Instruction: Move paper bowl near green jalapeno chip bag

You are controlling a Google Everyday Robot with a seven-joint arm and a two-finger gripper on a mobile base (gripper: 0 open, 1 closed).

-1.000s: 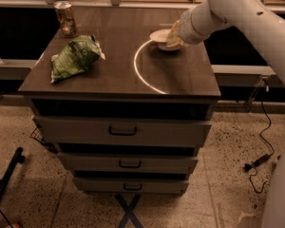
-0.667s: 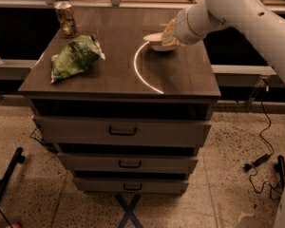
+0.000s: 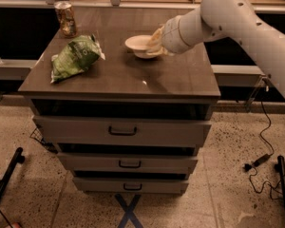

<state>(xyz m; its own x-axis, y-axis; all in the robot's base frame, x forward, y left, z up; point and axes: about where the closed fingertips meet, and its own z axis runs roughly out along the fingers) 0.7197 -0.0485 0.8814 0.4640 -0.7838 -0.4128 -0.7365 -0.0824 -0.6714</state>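
The paper bowl point(image 3: 137, 43) is about halfway back on the dark top point(image 3: 118, 82) of a cabinet, a little right of the middle. It is round, pale and open side up. It looks like it is just above the wood or barely on it, and I cannot tell which.

The gripper point(image 3: 156, 42) is at the right edge of the paper bowl. Its fingers are pinched close together on the rim, so it has hold of the bowl. It touches nothing else. The big white arm point(image 3: 228, 13) reaches in from the upper right, and the gripper is at its end.

The green chip bag point(image 3: 75, 57) lies flat on the left side of the top. It is wrinkly and shiny. There is bare wood between it and the paper bowl, so the two are apart and do not touch.

A small shiny can point(image 3: 66, 19) stands up straight at the back left corner, behind the green chip bag. A tiny white speck point(image 3: 144, 83) lies on the wood in front of the bowl.

Under the top there are three drawers, and the first drawer point(image 3: 122, 131) has a dark handle. On the speckled floor a black cable point(image 3: 263, 141) runs down the right side, and a dark X mark point(image 3: 129, 212) is in front of the cabinet.
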